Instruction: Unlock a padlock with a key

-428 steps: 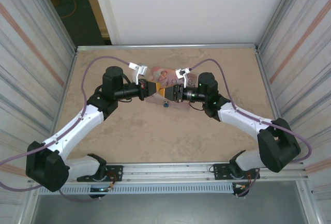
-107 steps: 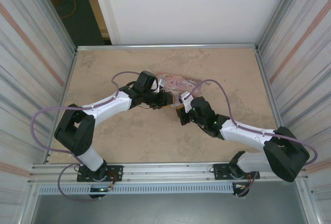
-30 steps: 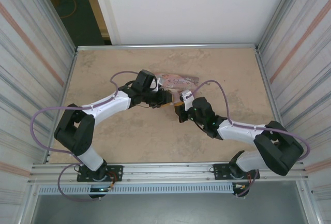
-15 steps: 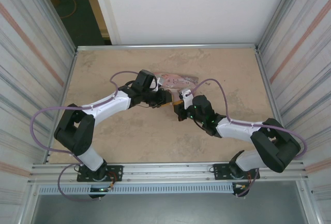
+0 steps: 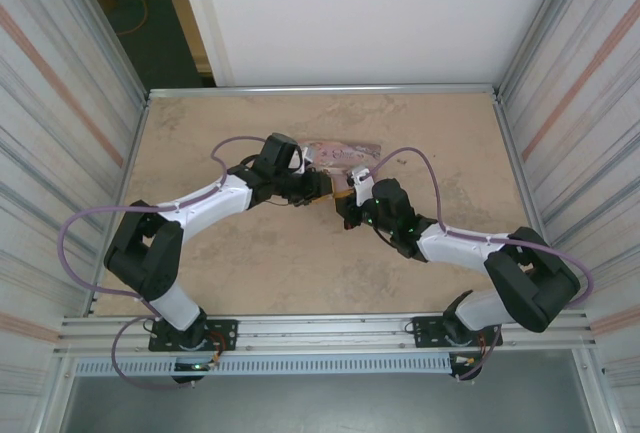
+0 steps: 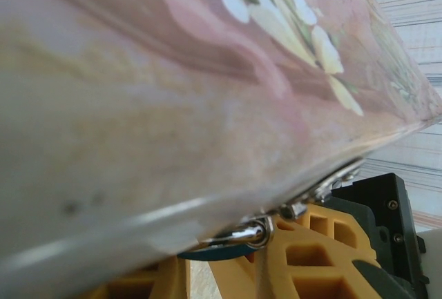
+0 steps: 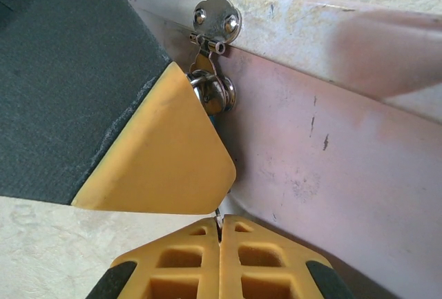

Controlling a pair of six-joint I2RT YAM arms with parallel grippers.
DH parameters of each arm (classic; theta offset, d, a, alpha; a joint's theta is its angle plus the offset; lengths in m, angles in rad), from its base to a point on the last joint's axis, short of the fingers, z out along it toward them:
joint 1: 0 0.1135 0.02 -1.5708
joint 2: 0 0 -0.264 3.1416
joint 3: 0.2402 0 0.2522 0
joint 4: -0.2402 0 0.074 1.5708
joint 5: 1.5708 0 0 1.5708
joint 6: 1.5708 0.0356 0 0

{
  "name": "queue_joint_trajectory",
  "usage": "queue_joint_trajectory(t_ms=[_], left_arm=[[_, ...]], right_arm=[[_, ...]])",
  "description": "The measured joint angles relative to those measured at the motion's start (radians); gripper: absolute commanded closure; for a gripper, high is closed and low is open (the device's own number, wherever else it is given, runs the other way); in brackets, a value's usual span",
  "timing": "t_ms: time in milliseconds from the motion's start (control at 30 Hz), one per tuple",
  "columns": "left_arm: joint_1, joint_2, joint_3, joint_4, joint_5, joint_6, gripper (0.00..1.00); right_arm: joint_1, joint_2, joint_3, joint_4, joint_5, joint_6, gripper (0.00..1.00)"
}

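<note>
The padlock (image 6: 210, 251) hung locked on the pink tin box's (image 7: 331, 140) hasp (image 7: 215, 14), pinched in the narrowly parted left pincer (image 6: 231, 268). The right pincer (image 7: 219, 233), fully closed, gripped a thin sliver, likely the key (image 7: 218, 217). Insertion and turning apparently remained.

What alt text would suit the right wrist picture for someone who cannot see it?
A silver hasp and ring on the scuffed pink side of a tin box, seen close up. The right gripper, shut, points at them from below, and the left arm's yellow finger overlaps part of the ring.
</note>
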Motion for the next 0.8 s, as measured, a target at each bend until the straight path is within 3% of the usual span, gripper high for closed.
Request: queue_joint_trajectory(t_ms=[667, 800], left_arm=[[-0.01, 0.072, -0.029, 0.107, 0.037, -0.016, 0.91], [-0.014, 0.097, -0.036, 0.132, 0.056, -0.026, 0.85]], right_arm=[[-0.033, 0.017, -0.051, 0.016, -0.008, 0.025, 1.0], [-0.038, 0.02, -0.059, -0.004, -0.019, 0.031, 1.0]])
